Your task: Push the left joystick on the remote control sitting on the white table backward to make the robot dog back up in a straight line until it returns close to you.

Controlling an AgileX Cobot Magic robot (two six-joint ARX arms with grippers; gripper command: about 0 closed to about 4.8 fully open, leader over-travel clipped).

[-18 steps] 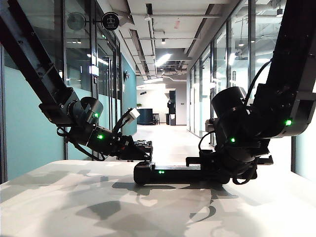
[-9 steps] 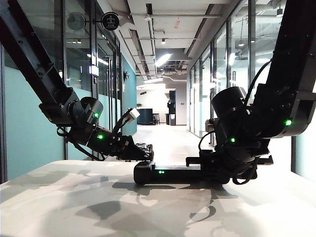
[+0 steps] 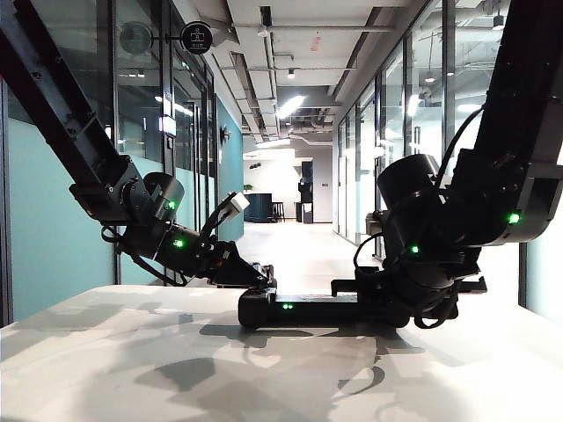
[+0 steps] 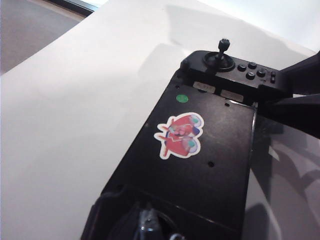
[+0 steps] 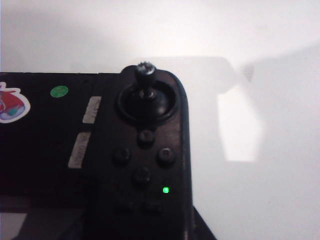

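The black remote control (image 3: pixel 299 309) lies flat on the white table (image 3: pixel 132 369), with a green light on its front. My left gripper (image 3: pixel 262 274) slants down onto its left end. Its jaws are too dark to read there. In the left wrist view the left joystick (image 4: pixel 145 222) is a blurred dark stub with glints, right at the picture's edge. My right gripper (image 3: pixel 354 290) straddles the controller's right end, and its fingers (image 4: pixel 300 75) press against the body. The right joystick (image 5: pixel 145 75) stands upright and free. The robot dog is partly in view behind my left gripper's tip.
A long glass-walled corridor (image 3: pixel 303 237) runs away behind the table. The table's near half holds only shadows. A red sticker (image 4: pixel 181 135) and a green dot (image 4: pixel 182 98) mark the controller's middle panel. Both black arms reach in from the upper corners.
The left gripper's tip looks the same over the controller's left end as a second ago. The arms and the controller have kept still.
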